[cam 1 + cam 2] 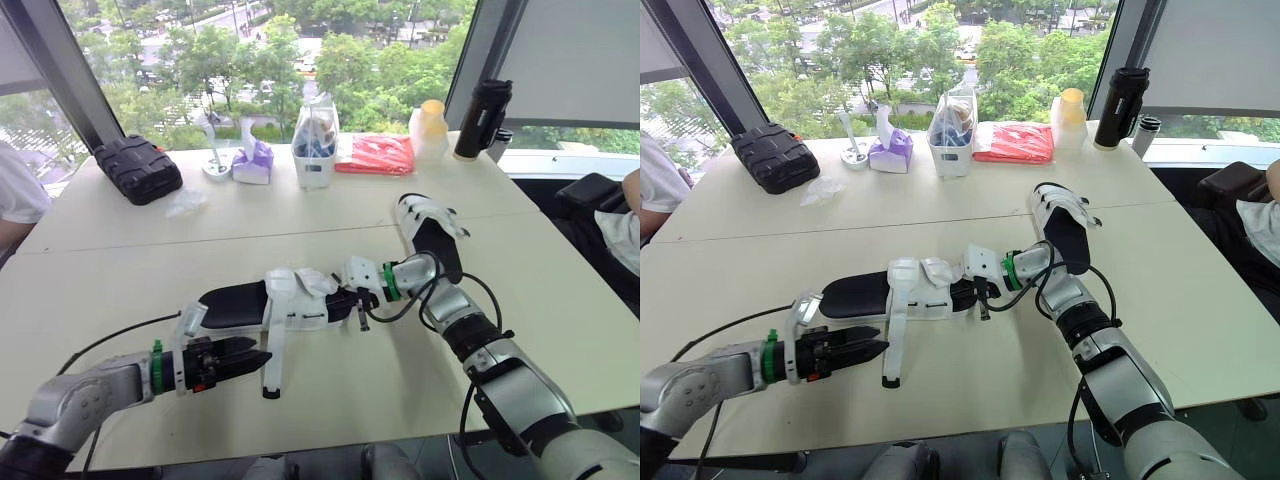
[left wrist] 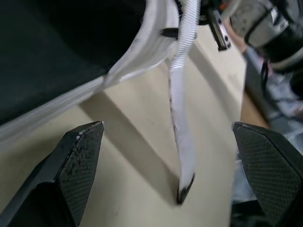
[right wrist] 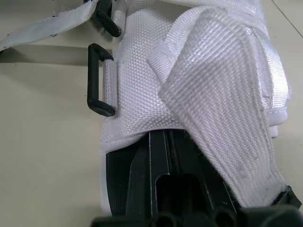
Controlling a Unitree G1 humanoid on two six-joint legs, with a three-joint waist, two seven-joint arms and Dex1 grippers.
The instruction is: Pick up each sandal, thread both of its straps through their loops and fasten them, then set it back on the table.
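While the left gripper [image 1: 260,358] is spread, the right gripper [image 1: 357,300] is shut, its fingers tucked into the near sandal [image 1: 235,303]; the second sandal [image 1: 435,240] lies at one o'clock.

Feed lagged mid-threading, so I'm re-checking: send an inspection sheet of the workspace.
Surface: pale table, seam across it.
Job's things: near sandal lying flat, one strap loose toward the near edge; far sandal beside the right arm.
Clutter: black case, tissue box, clear bag, red packet, black flask along the far edge.
Pincers: left pincer open, straddling the loose strap's tip; right pincer at the near sandal's strapped end.
Cables: black cable on the table by the left arm; another looped at the right wrist.
Surroundings: windows onto trees; a person at the left side, another at the right.
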